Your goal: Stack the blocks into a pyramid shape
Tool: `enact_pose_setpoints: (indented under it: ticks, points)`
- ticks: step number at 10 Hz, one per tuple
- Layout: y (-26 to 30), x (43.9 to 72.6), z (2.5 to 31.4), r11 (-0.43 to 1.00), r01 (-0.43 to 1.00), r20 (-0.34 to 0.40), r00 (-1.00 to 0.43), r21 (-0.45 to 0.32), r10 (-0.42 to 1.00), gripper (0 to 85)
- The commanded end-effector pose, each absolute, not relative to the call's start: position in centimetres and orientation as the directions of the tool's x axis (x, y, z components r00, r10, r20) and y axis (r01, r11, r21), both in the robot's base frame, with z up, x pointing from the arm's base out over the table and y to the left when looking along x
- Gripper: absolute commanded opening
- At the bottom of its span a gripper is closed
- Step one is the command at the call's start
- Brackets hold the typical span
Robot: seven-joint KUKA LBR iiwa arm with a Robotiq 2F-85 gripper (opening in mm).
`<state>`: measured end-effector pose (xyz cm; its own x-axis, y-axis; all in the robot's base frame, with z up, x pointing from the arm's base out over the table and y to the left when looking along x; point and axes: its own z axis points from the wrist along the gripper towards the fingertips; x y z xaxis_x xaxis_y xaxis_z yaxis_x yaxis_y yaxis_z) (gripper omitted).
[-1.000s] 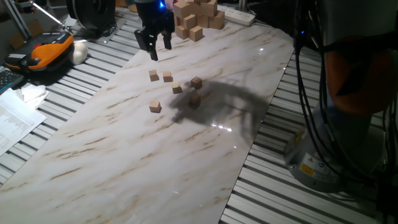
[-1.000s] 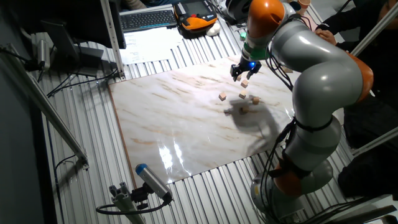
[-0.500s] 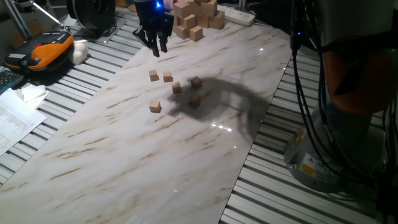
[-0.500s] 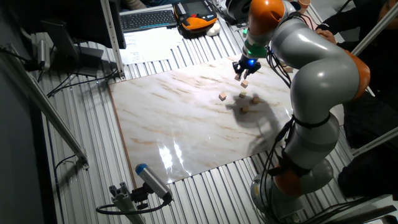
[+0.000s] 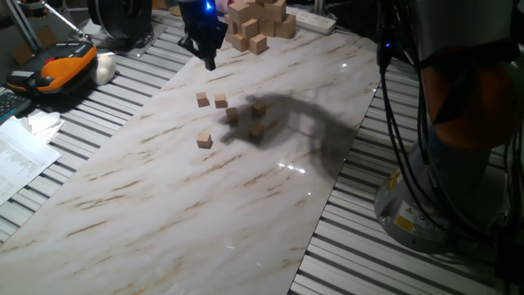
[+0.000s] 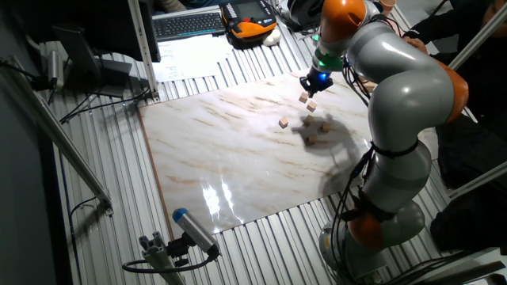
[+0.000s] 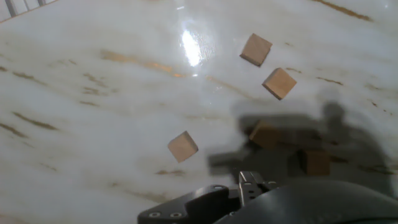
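Note:
Several small tan wooden cubes lie loose on the marble board. Two sit side by side, one is alone nearer the front, and the others lie in the arm's shadow. They also show in the other fixed view and the hand view. My gripper hangs above the board's far edge, behind the cubes and apart from them. Its fingers look pressed together and hold nothing. It also shows in the other fixed view.
A pile of larger pale wooden blocks stands just behind the gripper at the board's far end. An orange and black device and papers lie left of the board. The robot's base and cables stand to the right.
The gripper's fingers were spread apart one second ago and now look drawn together. The hand has come down slightly toward the far edge. The cubes have not moved.

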<state>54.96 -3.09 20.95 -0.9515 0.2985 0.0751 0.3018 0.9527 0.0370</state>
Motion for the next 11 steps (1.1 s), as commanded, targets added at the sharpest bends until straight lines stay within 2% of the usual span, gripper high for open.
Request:
enact_pose_setpoints:
  ticks: [1, 5, 6, 11]
  points:
    - [-3.0, 55.1, 20.4, 0.952, 0.304, 0.066, -0.951, 0.037, 0.301, 0.0]
    - [-1.6, 55.7, 18.3, 0.928, 0.370, 0.022, -0.929, 0.048, 0.369, 0.0]
    - [-1.0, 55.7, 17.9, 0.921, 0.389, 0.005, -0.921, 0.031, 0.389, 17.0]
    - [-0.7, 55.7, 16.4, 0.894, 0.445, -0.026, -0.895, 0.053, 0.446, 17.0]
